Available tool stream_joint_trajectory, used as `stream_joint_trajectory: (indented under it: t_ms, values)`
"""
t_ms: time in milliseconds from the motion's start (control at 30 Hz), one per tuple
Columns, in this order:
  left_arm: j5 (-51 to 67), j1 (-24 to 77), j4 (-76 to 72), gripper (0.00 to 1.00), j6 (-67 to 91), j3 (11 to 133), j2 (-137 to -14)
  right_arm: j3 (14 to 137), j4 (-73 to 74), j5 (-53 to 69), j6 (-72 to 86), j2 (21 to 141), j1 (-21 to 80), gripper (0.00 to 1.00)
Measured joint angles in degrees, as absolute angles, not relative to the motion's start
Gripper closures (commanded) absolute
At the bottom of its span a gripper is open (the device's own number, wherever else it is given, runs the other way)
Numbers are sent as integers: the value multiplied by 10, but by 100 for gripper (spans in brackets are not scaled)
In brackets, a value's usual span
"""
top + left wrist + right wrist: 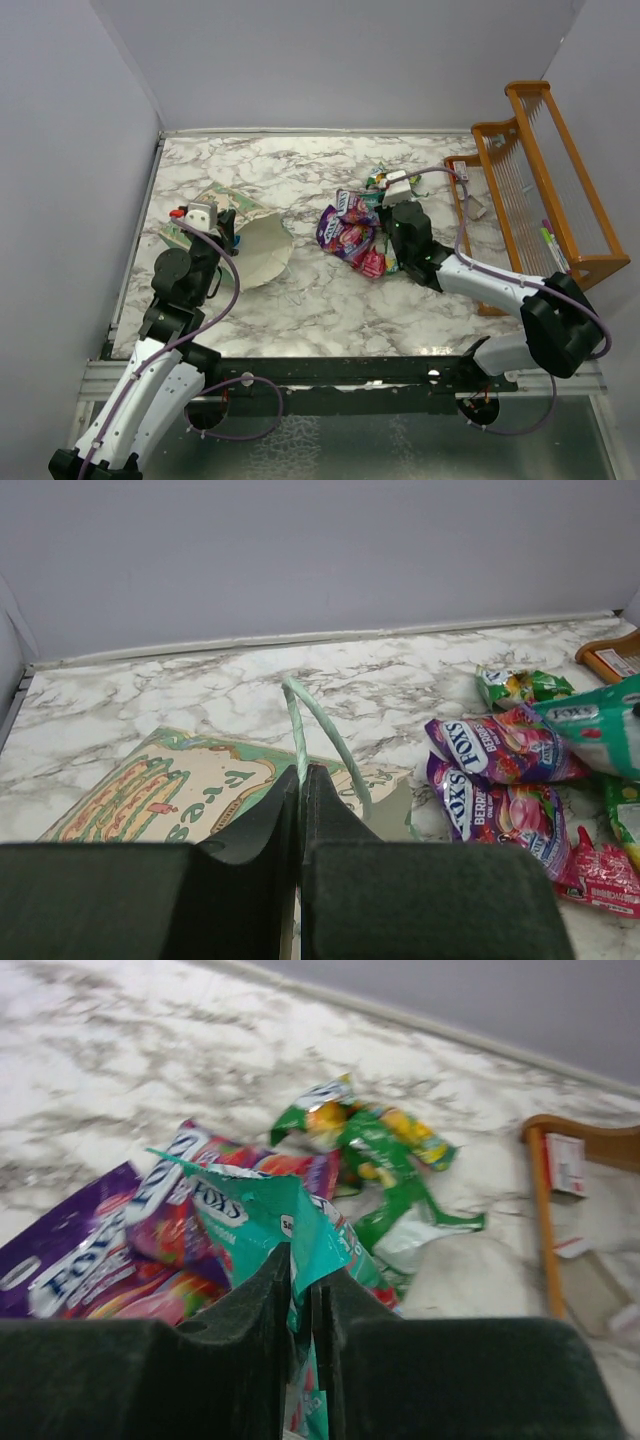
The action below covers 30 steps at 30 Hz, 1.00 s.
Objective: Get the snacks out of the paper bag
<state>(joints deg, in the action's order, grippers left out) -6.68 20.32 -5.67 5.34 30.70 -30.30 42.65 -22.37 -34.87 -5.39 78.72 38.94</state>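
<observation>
As the overhead camera showed it, the left end effector (218,224) hung above the marble worktop (300,300) right against the paper bag (255,250). The bag's cream inside spread out on that end effector's right, and its printed face lay just beyond it. The snacks (350,235) lay outside the bag in a loose heap, well to the right of the left end effector and just left of the right end effector (388,205). An orange rack (530,180) stood to the right end effector's right. From up there it could not be told how either pair of fingers stood.

In the left wrist view, the two dark fingers (250,830) were pressed together on the bag's pale-green handle loop (330,735), which rose from between them and arched over to the right. The printed face lay flat ahead and to the left. Two purple packets (470,815), a bright green packet (520,687) and a pink packet (600,870) lay on the worktop ahead to the right.

In the right wrist view, the fingers were clamped on a teal packet (265,1210), its crumpled top standing up just ahead of the tips. The purple packets lay ahead to the left, partly behind it. Green wrappers (375,1145) lay farther ahead, and a corner of the rack showed off to the right.
</observation>
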Motion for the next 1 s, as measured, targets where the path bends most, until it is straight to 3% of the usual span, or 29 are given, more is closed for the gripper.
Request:
stream_joint_trajectory:
  t_ms: [67,167,233,433,733,1000]
  values:
    - [-66,203,-55,100,53,307,-303,416,-221,-301,-28,797,390,69]
    - [-63,203,-52,100,49,307,-303,402,-218,-227,10,807,390,35]
    - [-57,203,-47,100,44,307,-300,398,-210,-186,17,808,390,25]
    - [13,203,-1,100,8,307,-281,384,-206,-60,-71,791,398,24]
    - [119,204,52,100,-26,268,-171,330,-284,191,-425,773,537,30]
    - [140,204,52,100,-37,250,-162,441,-327,298,-625,948,588,35]
